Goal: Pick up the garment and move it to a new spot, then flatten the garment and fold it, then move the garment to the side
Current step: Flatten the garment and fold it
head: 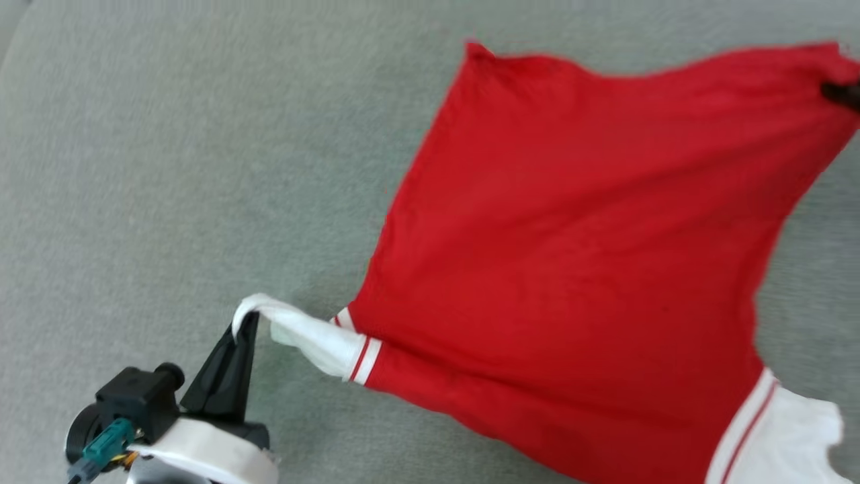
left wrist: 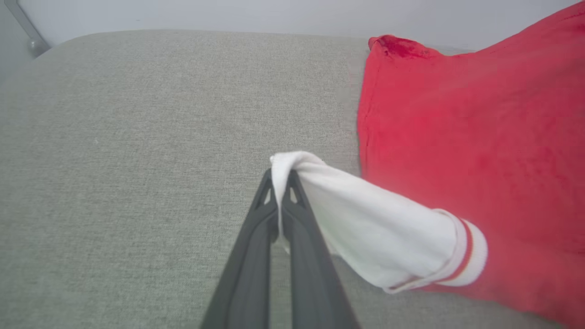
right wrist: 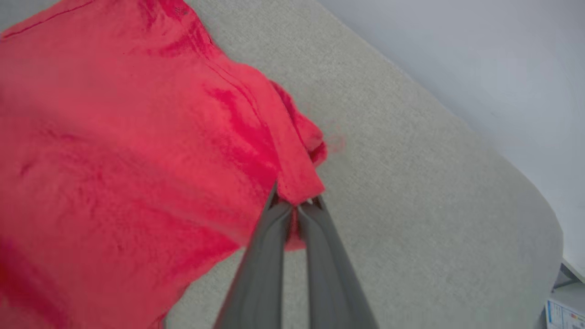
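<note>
Stretching slantwise over the worktop (head: 168, 168), the shirt (head: 571, 255) runs between both pincers: left pincer (head: 245, 323) clenched on the near white sleeve (head: 309, 339), right pincer (head: 840, 92) clenched on the far red corner (head: 816, 60)

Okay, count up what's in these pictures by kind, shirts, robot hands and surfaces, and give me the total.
shirt: 1
hands: 2, the left hand shut on a white sleeve, the right hand shut on a red corner of the shirt
grey surface: 1
Total: 4
</note>
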Controlling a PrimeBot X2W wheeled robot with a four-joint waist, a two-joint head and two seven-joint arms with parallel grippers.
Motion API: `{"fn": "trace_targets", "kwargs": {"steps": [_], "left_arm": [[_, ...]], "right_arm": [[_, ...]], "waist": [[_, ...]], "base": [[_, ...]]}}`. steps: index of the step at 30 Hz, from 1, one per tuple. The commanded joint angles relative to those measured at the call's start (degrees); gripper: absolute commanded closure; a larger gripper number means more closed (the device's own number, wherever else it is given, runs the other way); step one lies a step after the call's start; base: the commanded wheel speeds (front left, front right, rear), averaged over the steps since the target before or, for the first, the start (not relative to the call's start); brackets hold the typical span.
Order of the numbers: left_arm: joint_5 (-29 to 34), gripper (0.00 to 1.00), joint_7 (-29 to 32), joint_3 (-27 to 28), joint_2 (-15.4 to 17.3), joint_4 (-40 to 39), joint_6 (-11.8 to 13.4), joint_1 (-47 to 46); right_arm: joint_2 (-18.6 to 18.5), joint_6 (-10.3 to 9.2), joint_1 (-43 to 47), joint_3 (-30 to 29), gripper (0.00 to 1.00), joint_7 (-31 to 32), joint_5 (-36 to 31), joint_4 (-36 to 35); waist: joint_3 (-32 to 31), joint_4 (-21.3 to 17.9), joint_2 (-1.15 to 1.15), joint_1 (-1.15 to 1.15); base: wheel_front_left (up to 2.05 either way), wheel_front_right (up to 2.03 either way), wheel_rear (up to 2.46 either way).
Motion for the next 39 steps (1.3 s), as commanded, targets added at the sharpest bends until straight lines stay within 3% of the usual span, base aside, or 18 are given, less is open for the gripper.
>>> {"fn": "trace_targets", "kwargs": {"steps": [1, 8, 13, 20, 25, 26, 27, 34, 39], "left_arm": [[-0.09, 1.00, -0.28, 0.24, 0.44, -0.03, 0.45, 0.72], [-1.02, 1.00, -0.31, 1.56, 2.35, -1.12, 1.92, 5.17], [-1.52, 1.00, -0.34, 2.47, 2.86, -1.60, 2.48, 7.55], [-1.65, 1.00, -0.38, 3.16, 3.06, -2.02, 2.48, 9.12], [-1.28, 1.00, -0.05, 2.98, 3.39, -2.16, 2.34, 8.66], [-1.21, 1.00, 0.05, 2.96, 3.45, -2.19, 2.44, 8.61], [-1.16, 1.00, 0.15, 2.97, 3.50, -2.25, 2.59, 8.64], [-0.90, 1.00, 0.62, 2.51, 3.51, -2.84, 3.07, 8.89], [-0.32, 1.00, 1.03, 2.10, 3.26, -3.51, 3.14, 7.27]], "right_arm": [[-0.96, -0.03, 1.52, 0.43, 1.00, -0.41, 0.58, -0.72], [-11.68, -0.04, 15.33, 2.40, 1.00, -3.93, 4.97, -9.39], [-15.46, -0.03, 28.45, 2.49, 1.00, -8.30, 7.87, -11.48], [-13.98, -0.03, 47.24, 2.82, 1.00, -14.57, 10.83, -8.54], [-9.81, -0.04, 54.23, 1.35, 1.00, -17.52, 10.26, -5.02], [-9.15, -0.04, 54.52, 0.36, 0.58, -18.10, 9.88, -4.56], [-8.68, -0.04, 54.55, -0.65, 0.00, -18.66, 9.33, -4.34], [-10.84, -0.03, 50.90, -10.39, 0.00, -19.71, 6.49, -8.62], [-11.12, -0.03, 45.26, -17.28, 0.00, -16.65, 4.00, -14.38]], "waist": [[-3.27, -3.20, 0.00, 0.00], [-7.08, -7.33, 0.00, 0.00], [-8.71, -9.68, 0.00, 0.00], [-9.24, -10.70, 0.00, 0.00], [-9.03, -10.46, 0.00, 0.00], [-9.05, -10.46, 0.00, 0.00], [-9.11, -10.51, 0.00, 0.00], [-9.63, -10.26, 0.00, 0.00], [-8.40, -9.45, 0.00, 0.00]], "base": [[0.00, 0.00, 0.00], [0.00, 0.00, 0.00], [0.00, 0.00, 0.00], [0.00, 0.00, 0.00], [0.00, 0.00, 0.00], [0.00, 0.00, 0.00], [0.00, 0.00, 0.00], [0.00, 0.00, 0.00], [0.00, 0.00, 0.00]]}}
